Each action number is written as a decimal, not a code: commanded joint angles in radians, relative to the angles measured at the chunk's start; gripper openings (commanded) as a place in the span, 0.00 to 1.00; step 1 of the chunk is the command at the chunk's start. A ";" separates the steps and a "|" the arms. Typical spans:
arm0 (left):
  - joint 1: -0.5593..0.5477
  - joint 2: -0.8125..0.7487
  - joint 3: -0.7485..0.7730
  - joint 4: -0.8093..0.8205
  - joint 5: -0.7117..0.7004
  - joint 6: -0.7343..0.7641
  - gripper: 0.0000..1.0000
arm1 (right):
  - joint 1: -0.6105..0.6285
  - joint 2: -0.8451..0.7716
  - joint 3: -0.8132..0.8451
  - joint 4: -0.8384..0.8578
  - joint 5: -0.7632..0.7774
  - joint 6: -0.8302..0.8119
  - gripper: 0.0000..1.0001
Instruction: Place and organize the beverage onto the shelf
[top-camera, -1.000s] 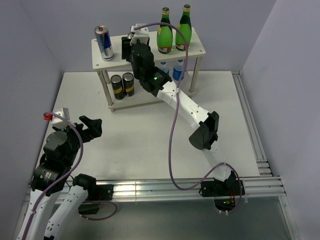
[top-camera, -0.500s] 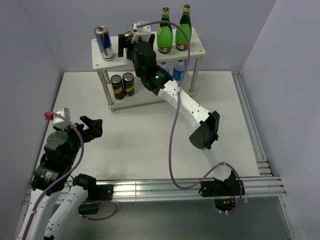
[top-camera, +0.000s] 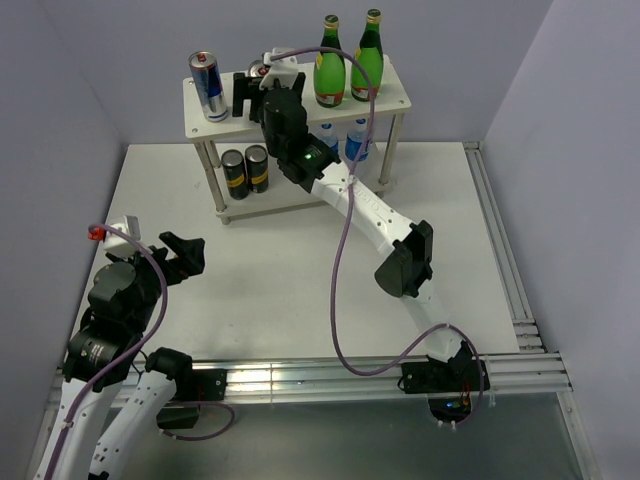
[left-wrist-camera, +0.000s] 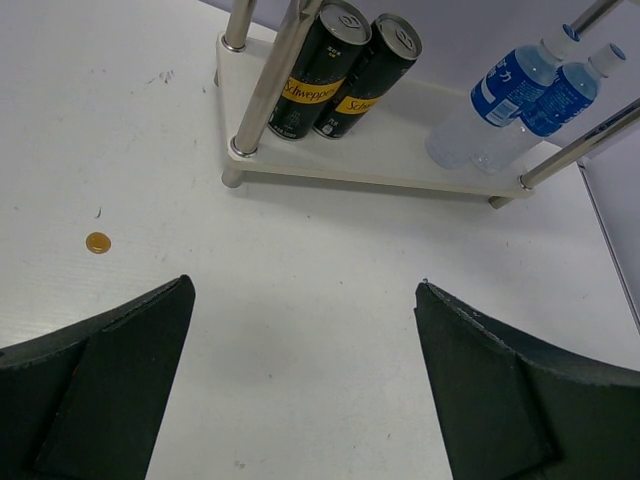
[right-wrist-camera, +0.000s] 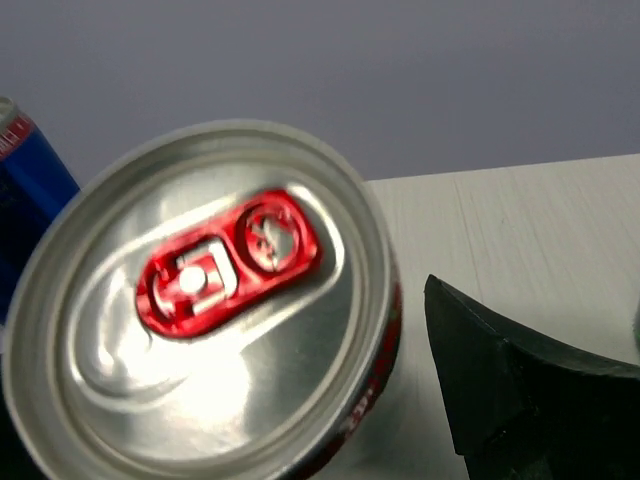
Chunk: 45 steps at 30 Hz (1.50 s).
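The shelf (top-camera: 395, 97) stands at the back of the table. On its top board are two green bottles (top-camera: 329, 65) at the right and a silver-blue can (top-camera: 209, 86) at the left. A second can (right-wrist-camera: 200, 300) with a red tab stands upright beside the first. My right gripper (top-camera: 254, 90) is open around this can, and a gap shows between the can and the right finger (right-wrist-camera: 520, 400). Two water bottles (left-wrist-camera: 520, 100) stand on the lower board. My left gripper (left-wrist-camera: 303, 285) hangs open over bare table, with nothing between its fingers.
Two black cans (left-wrist-camera: 345, 70) with yellow labels stand on the lower board at the left. A small yellow disc (left-wrist-camera: 98, 242) lies on the table near the shelf's front left leg (left-wrist-camera: 262, 80). Metal rails (top-camera: 500, 260) edge the table on the right and front.
My right gripper went from shut on the second can to open, leaving it standing on the top board, and shifted slightly left. The left arm has not moved.
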 joint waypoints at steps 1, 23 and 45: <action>0.006 -0.016 -0.006 0.042 0.014 0.011 0.99 | -0.003 0.036 0.010 0.040 -0.005 0.004 0.95; 0.061 -0.005 -0.012 0.062 0.065 0.030 0.99 | 0.000 -0.006 -0.095 0.090 -0.005 0.013 0.95; 0.069 -0.018 -0.015 0.060 0.054 0.026 0.99 | 0.032 0.022 -0.097 0.087 -0.197 0.014 0.95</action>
